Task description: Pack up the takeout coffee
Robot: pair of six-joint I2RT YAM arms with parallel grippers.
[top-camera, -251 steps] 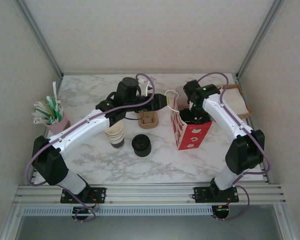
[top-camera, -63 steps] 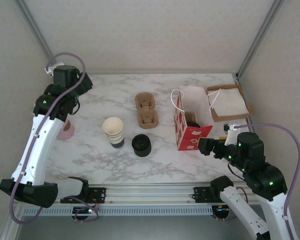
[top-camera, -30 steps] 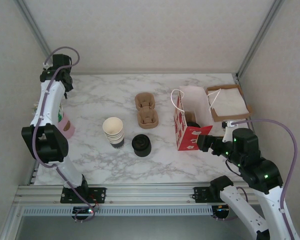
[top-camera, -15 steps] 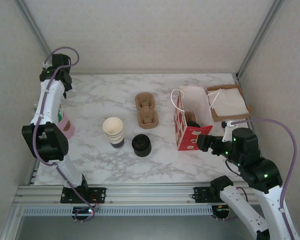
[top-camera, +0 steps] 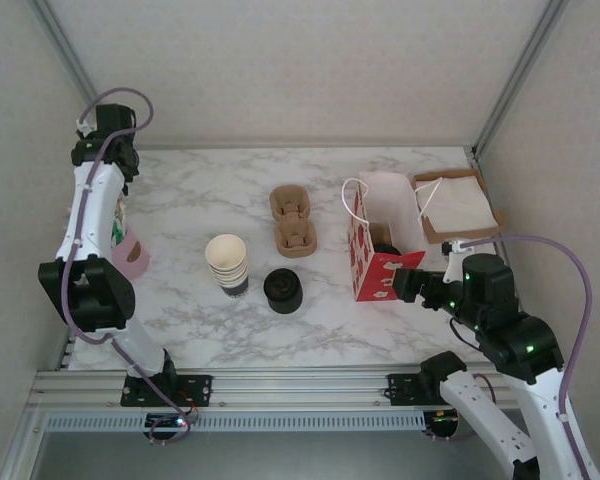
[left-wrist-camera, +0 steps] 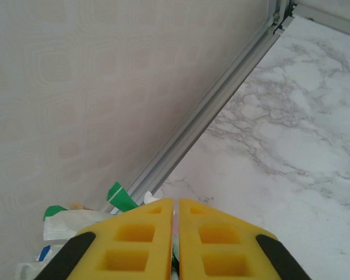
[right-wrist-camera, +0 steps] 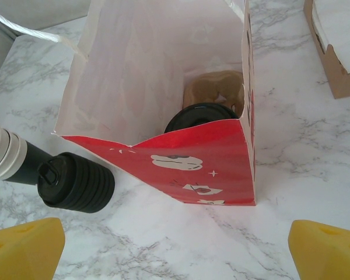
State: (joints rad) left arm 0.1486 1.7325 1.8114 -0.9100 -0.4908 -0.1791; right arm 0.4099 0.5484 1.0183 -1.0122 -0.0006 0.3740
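Red paper bag (right-wrist-camera: 192, 169), right wrist view — takeout coffee (right-wrist-camera: 201, 116) sits inside, right gripper (right-wrist-camera: 175, 251) spread wide before it. From above, bag stands right of the lid stack (top-camera: 282, 290). Left wrist: left gripper (left-wrist-camera: 175, 210) pressed together over packets (left-wrist-camera: 58, 224). Cup likely light, crushable — grip its sides gently.

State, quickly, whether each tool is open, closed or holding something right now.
Left tool: closed, by the packets; whether it grips one cannot be told.
Right tool: open, holding nothing, facing the red paper bag.
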